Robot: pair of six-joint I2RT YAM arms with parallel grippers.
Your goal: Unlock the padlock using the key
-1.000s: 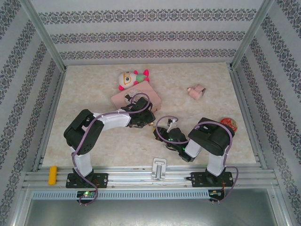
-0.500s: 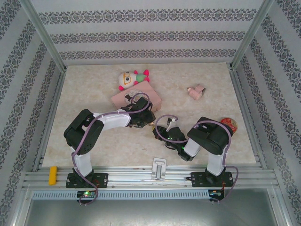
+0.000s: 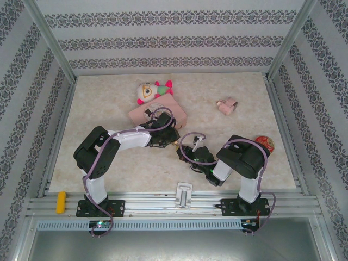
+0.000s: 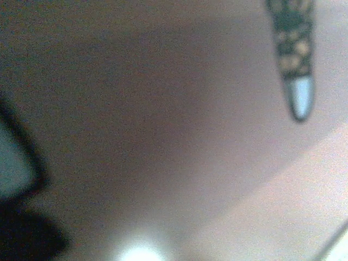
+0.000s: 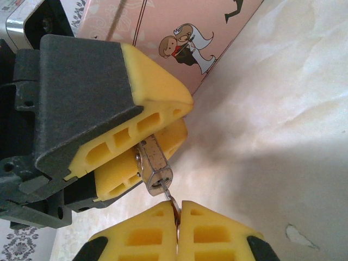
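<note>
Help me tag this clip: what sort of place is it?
Likely a robot test cell: an aluminium frame boxes in the table, wallpapered panels stand as walls, and a left arm and right arm are bolted to its near rail.

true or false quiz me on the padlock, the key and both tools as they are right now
1. The left tool clamps the padlock. True.
2. The right tool is open and empty. False: it is shut on the key, whose blade meets the padlock's bottom end.
3. The pink tin box lies close behind the left tool. True.
4. The plush toy sits by the arm bases. False: it lies beyond the pink tin box, toward the far wall.
</note>
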